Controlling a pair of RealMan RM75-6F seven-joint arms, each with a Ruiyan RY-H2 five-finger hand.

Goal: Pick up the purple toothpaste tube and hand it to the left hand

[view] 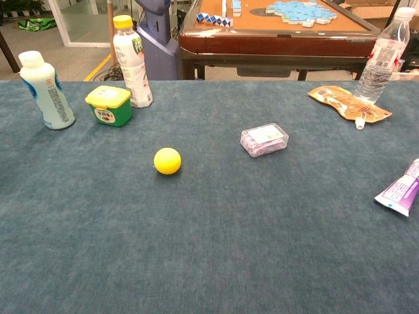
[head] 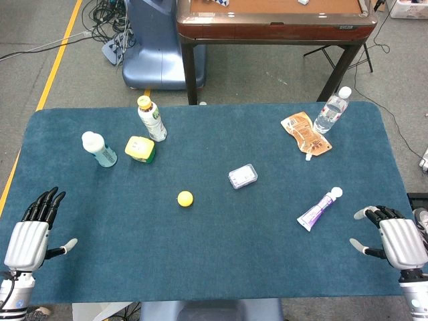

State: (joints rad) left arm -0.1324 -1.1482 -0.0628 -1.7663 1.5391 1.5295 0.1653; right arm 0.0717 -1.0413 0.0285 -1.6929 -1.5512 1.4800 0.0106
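Blue table [head: 200, 267]: right hand [head: 394, 235] spread, empty, near purple toothpaste tube [head: 319, 209]; left hand [head: 32, 231] spread, empty

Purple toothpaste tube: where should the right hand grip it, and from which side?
Probably at mid-body, from above. The purple toothpaste tube lies flat, white cap pointing away from the robot, just left of the right hand, so fingers can close across its narrow width.

Bright even indoor light, soft faint shadows, both views sharp, no glare, slight edge distortion
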